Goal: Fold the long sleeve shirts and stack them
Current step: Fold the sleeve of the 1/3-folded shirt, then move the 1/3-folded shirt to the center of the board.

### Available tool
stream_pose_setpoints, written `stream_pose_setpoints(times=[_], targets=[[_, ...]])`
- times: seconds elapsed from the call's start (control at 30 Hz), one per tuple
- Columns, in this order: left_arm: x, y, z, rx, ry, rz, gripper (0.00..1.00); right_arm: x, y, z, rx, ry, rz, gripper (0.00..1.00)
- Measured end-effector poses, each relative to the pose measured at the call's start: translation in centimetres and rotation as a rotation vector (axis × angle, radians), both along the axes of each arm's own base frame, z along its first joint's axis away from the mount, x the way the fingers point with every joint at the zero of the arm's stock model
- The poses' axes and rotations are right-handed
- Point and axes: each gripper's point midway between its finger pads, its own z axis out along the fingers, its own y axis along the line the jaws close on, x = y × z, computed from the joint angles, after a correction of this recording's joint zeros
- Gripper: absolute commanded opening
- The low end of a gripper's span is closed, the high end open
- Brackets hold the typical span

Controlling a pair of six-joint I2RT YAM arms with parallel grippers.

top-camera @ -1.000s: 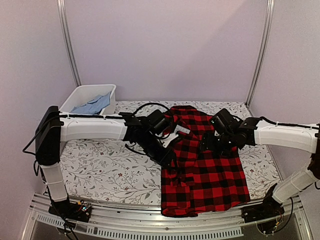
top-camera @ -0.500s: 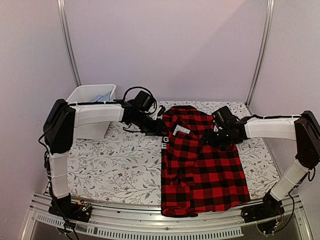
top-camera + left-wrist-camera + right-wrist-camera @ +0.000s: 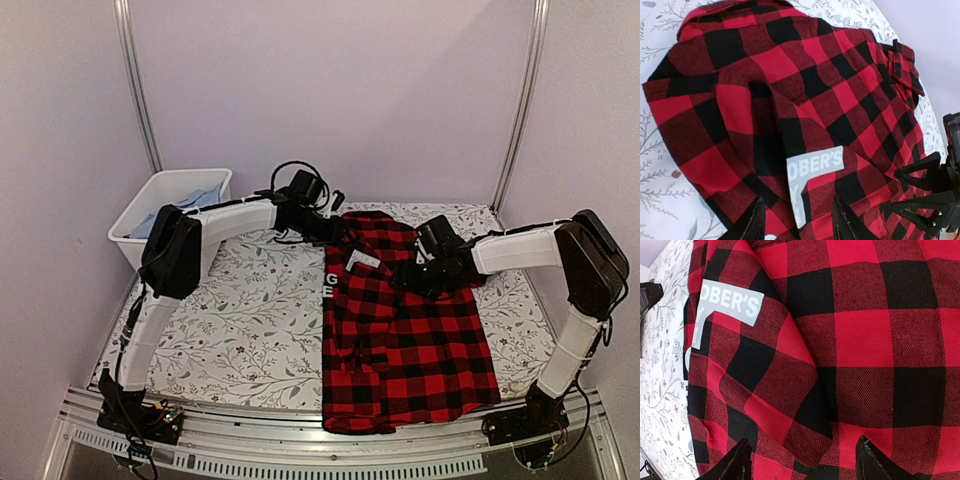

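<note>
Shirt (image 3: 400, 320) lies lengthwise near-to-far, collar far. Left gripper (image 3: 328, 230) over collar corner, right gripper (image 3: 405, 280) over folded edge mid-shirt; both spread, empty.

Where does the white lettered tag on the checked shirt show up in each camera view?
Top external: tag at picture centre, near the collar end of the shirt.
Left wrist: tag low centre.
Right wrist: tag upper left.
Shared landmark: flowered table cover along the shirt's edge.
</note>
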Motion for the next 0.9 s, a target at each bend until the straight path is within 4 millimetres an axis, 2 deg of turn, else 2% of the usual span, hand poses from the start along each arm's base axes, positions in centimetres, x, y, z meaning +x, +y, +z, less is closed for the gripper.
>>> stream_pose_setpoints(times=[0.17, 0.33, 0.67, 0.9], targets=[[2.0, 0.0, -1.4, -0.018, 0.002, 0.000, 0.45, 0.0, 0.0, -0.8, -0.006, 0.012, 0.000, 0.65], [1.9, -0.3, -2.9, -0.032, 0.032, -0.019, 0.44, 0.2, 0.1, -0.7, -0.003, 0.004, -0.001, 0.64], [3.3, -2.6, -2.3, -0.122, 0.010, -0.035, 0.38, 0.5, -0.2, -0.6, -0.021, -0.016, -0.002, 0.64], [4.0, -3.4, -2.4, -0.171, 0.008, -0.020, 0.35, 0.6, -0.3, -0.6, -0.033, -0.025, 0.004, 0.64]])
